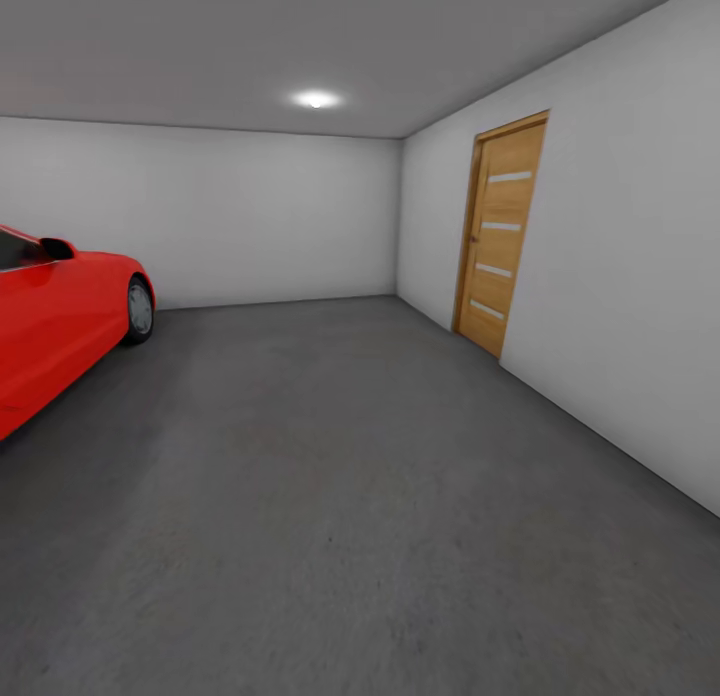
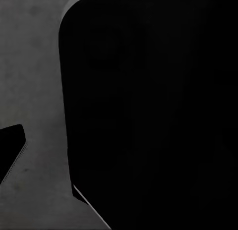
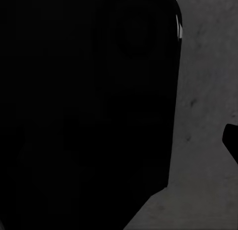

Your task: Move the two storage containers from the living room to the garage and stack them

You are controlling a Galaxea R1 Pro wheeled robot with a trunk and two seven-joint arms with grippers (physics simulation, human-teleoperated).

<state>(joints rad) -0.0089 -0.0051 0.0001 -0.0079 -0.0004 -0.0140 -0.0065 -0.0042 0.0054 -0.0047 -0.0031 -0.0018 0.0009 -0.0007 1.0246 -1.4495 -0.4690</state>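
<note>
The garage floor (image 1: 330, 496) is rough, speckled dark grey concrete, spreading out from the glossy red car (image 1: 60, 316) to plain pale walls and a wooden door (image 1: 500, 231) with glass strips. Both wrist views show concrete beside a smooth, rounded black body; whether the jaws are apart or together cannot be told.

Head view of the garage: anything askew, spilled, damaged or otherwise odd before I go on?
Nothing stands out. The red car sits at the left, the wooden door in the right wall is shut, and the concrete floor shows no spill or debris. The wrist views are mostly dark, so they settle little.
</note>
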